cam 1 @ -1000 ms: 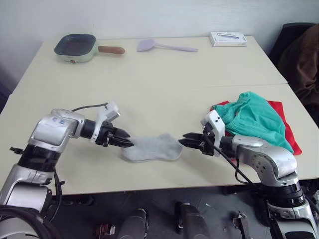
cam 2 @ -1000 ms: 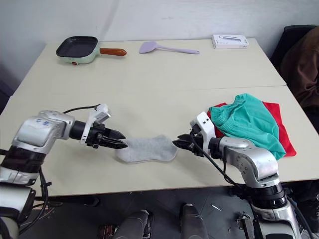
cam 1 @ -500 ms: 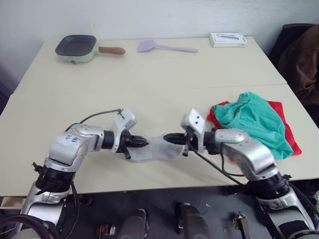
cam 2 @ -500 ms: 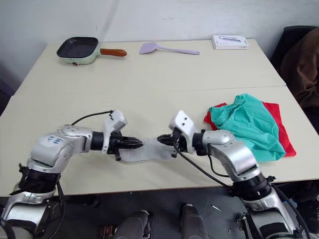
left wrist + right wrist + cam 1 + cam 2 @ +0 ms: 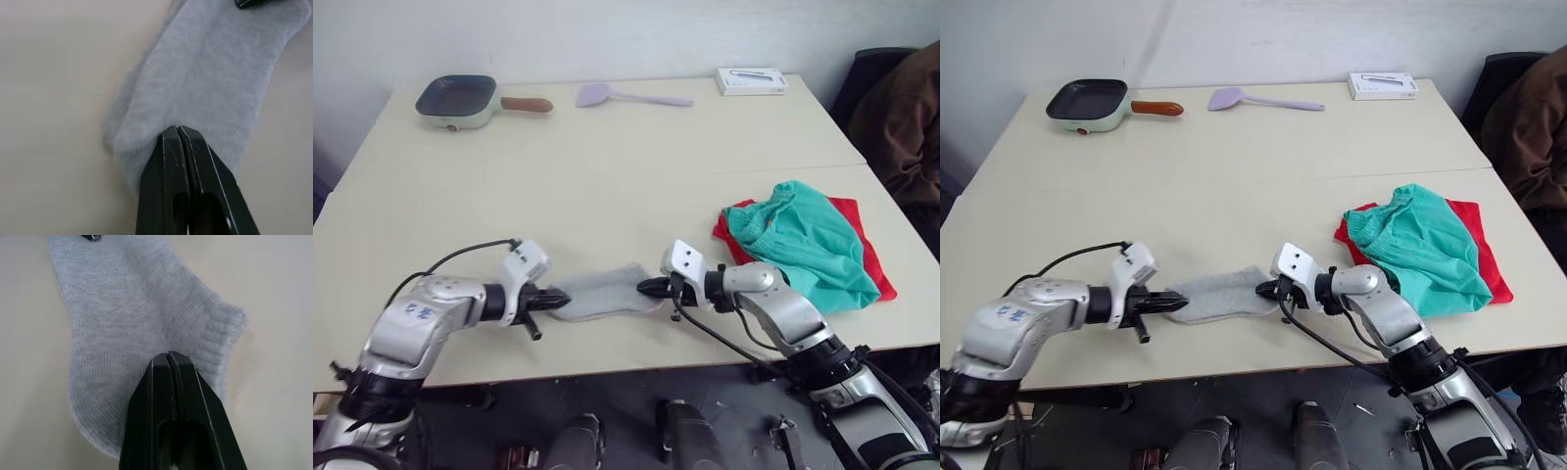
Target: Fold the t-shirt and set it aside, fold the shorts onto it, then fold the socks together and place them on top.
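Left eye view: socks (image 5: 599,292) flat near front edge of counter (image 5: 607,166), left gripper (image 5: 546,299) and right gripper (image 5: 649,287) pinched shut on opposite ends; risk of thin knit slipping free, or only one layer lifting

Both arms reach inward low in the frame: the left gripper (image 5: 551,298) and the right gripper (image 5: 646,288) point at each other, fingers pressed together.
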You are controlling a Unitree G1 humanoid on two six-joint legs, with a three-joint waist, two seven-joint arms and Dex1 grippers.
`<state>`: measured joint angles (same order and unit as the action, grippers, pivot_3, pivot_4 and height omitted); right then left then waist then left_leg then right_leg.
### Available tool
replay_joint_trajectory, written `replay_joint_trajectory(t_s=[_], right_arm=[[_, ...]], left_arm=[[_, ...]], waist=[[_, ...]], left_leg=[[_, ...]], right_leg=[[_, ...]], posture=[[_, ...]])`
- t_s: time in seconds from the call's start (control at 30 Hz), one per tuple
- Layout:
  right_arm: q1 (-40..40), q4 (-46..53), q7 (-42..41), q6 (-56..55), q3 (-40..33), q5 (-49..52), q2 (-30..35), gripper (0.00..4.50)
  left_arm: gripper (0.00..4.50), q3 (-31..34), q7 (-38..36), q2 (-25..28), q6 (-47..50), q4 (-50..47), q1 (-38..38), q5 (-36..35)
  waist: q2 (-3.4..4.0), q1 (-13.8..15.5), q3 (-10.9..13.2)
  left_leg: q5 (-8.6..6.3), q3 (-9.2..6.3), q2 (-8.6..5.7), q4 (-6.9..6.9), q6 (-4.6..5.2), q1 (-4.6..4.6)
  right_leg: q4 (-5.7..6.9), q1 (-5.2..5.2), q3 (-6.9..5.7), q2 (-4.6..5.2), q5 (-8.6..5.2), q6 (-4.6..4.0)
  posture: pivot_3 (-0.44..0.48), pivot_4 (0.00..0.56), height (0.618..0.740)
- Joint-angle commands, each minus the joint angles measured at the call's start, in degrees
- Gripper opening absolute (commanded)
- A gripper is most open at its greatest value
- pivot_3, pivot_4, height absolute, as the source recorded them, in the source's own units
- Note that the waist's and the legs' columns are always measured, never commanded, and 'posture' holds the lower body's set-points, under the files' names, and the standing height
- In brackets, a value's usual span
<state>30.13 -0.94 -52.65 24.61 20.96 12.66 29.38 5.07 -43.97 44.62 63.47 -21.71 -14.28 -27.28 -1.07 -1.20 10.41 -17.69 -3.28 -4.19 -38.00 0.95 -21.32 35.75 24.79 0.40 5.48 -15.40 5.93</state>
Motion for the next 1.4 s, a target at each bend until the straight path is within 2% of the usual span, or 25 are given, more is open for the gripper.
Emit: replay_joint_trajectory(t_s=[0.03,0.1,0.23,0.37,0.53,0.7,0.8,0.97,1.07,1.17,1.27,1.4], right_arm=[[-1.4,-0.8,-0.2,1.0,-0.5,-1.2,0.3,0.0],[-1.6,-0.6,-0.3,1.4,-0.8,-1.2,0.0,0.0],[-2.3,0.6,-0.6,2.6,-1.8,-0.3,-0.5,0.0],[-2.7,1.5,-0.7,3.0,-2.0,-0.5,-0.7,0.0],[-2.5,1.9,-0.5,3.6,-2.4,-0.6,-1.1,0.0],[-2.8,2.6,-0.4,4.3,-2.7,-0.5,-1.1,0.0],[-3.2,3.0,-0.4,4.6,-2.9,-0.5,-1.0,0.0],[-3.1,2.8,-0.3,5.0,-3.0,-0.7,-1.2,0.0],[-3.2,2.9,-0.1,5.1,-3.1,-0.8,-1.4,0.0],[-3.3,3.0,0.0,5.2,-3.2,-0.8,-1.5,0.0],[-3.5,3.1,0.0,5.3,-3.4,-0.7,-1.2,0.0],[-3.6,3.0,-0.2,5.2,-3.6,-0.8,-0.7,0.0]], left_arm=[[0.21,10.0,1.5,-2.3,7.8,-4.4,0.9,-7.4],[0.57,14.9,2.0,-3.8,12.5,-6.0,1.7,-11.5],[1.74,23.0,4.9,-9.0,22.8,-7.8,4.8,-16.9],[2.94,23.9,8.6,-12.6,26.7,-9.7,7.4,-17.1],[4.48,24.9,13.4,-17.8,29.0,-6.5,7.0,-17.5],[4.48,25.5,17.5,-24.0,29.0,-0.7,2.9,-17.2],[4.48,23.6,20.8,-27.2,27.6,2.5,0.6,-14.1],[4.48,25.0,26.1,-34.4,26.4,6.1,-3.8,-12.6],[3.91,25.2,27.5,-36.4,26.9,4.4,-5.1,-13.2],[2.96,25.7,28.7,-36.6,28.4,2.3,-7.1,-13.6],[2.05,23.4,29.4,-34.3,28.8,-0.4,-8.9,-13.3],[0.8,13.9,27.7,-27.0,27.4,-4.8,-13.1,-13.5]], waist=[[0.0,0.3,0.0],[-0.01,0.6,0.0],[-0.01,0.9,0.0],[-0.01,1.0,0.0],[0.0,1.1,-0.1],[0.15,1.3,-0.3],[0.24,1.4,-0.4],[0.43,1.8,-0.6],[0.42,1.8,-0.7],[0.42,1.8,-0.6],[0.37,1.7,-0.6],[0.33,1.5,-0.6]], left_leg=[[-0.08,-0.04,0.02,0.0,0.04,0.09],[-0.15,-0.1,0.01,-0.06,0.09,0.15],[-0.21,-0.1,0.01,-0.06,0.02,0.18],[-0.22,-0.1,0.03,-0.06,0.0,0.19],[-0.22,-0.1,0.03,-0.06,-0.01,0.2],[-0.21,-0.1,-0.02,-0.07,0.0,0.26],[-0.21,-0.1,-0.04,-0.07,0.0,0.26],[-0.19,-0.11,-0.08,-0.09,0.02,0.31],[-0.19,-0.11,-0.07,-0.09,0.01,0.33],[-0.21,-0.11,-0.06,-0.08,-0.02,0.3],[-0.2,-0.11,-0.05,-0.08,-0.02,0.19],[-0.21,-0.12,-0.02,-0.07,-0.08,0.16]], right_leg=[[-0.04,-0.14,-0.03,-0.01,0.0,0.0],[-0.12,-0.27,-0.07,0.0,0.0,0.0],[-0.1,-0.26,-0.07,-0.03,0.0,0.0],[-0.12,-0.28,-0.07,-0.05,-0.01,-0.01],[-0.14,-0.3,-0.08,-0.05,-0.01,-0.01],[-0.18,-0.38,-0.1,-0.04,-0.01,-0.01],[-0.19,-0.39,-0.12,-0.03,0.0,0.0],[-0.26,-0.5,-0.14,-0.02,0.02,0.04],[-0.26,-0.51,-0.13,-0.02,0.03,0.05],[-0.26,-0.47,-0.12,-0.04,0.03,0.05],[-0.25,-0.36,-0.12,-0.06,0.02,0.05],[-0.25,-0.33,-0.13,-0.08,0.02,0.05]], posture=[[0.0,0.15,0.74],[0.0,0.15,0.74],[0.0,0.15,0.74],[0.0,0.15,0.74],[0.0,0.15,0.74],[0.0,0.15,0.74],[0.0,0.15,0.74],[0.0,0.15,0.74],[0.0,0.15,0.74],[0.0,0.15,0.74],[0.0,0.15,0.74],[0.0,0.15,0.74]])
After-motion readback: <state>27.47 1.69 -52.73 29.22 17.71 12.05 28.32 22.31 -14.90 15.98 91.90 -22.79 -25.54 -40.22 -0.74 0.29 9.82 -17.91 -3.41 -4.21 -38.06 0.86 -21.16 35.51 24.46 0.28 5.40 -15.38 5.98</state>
